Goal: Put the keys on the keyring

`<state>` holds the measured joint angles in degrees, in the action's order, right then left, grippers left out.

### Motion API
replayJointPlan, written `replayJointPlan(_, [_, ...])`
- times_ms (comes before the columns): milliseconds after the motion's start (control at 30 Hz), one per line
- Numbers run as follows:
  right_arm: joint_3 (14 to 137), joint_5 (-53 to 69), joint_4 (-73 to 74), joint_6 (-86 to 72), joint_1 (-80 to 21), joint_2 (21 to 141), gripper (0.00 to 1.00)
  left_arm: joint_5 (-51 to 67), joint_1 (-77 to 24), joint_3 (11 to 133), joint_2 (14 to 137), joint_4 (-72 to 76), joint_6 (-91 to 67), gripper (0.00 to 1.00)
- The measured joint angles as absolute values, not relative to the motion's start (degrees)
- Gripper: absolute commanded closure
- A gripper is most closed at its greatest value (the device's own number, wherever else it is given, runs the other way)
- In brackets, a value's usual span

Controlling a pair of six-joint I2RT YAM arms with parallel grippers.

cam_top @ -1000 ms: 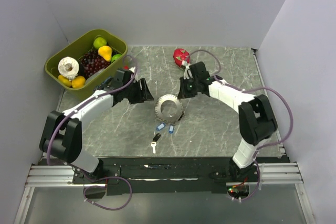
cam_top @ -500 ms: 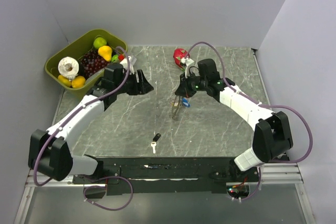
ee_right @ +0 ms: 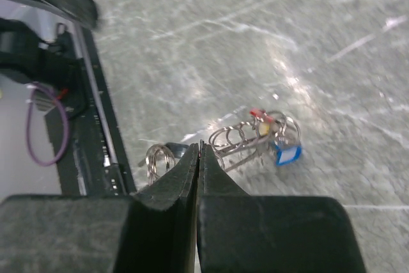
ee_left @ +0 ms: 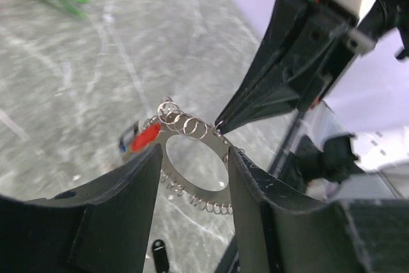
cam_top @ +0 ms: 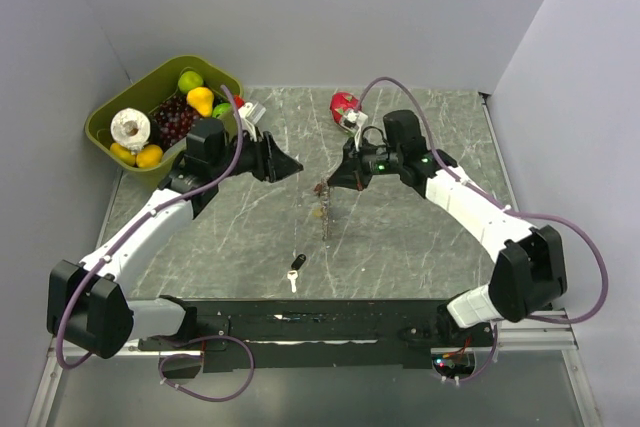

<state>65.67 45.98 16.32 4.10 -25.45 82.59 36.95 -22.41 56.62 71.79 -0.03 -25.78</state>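
The right tool (cam_top: 333,183) is clamped on the keyring (ee_left: 192,137) above the desk (cam_top: 420,237); the left tool (cam_top: 288,164), jaws apart, is just left.

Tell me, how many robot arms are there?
2. The left arm reaches in from the left, the right arm from the right. None looks hidden.
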Motion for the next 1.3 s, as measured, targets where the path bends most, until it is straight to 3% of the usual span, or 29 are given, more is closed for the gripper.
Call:
replayJointPlan(467, [69.08, 53.30, 16.12, 2.87, -25.87, 78.46, 1.00, 51.35, -22.70, 55.20, 71.79, 9.65, -27.90, 0.53])
replayJointPlan(1300, [70.48, 57.25, 16.23, 2.44, -26.39, 77.47, 1.00, 54.13, -25.98, 55.35, 74.72, 16.45, -29.85, 0.66])
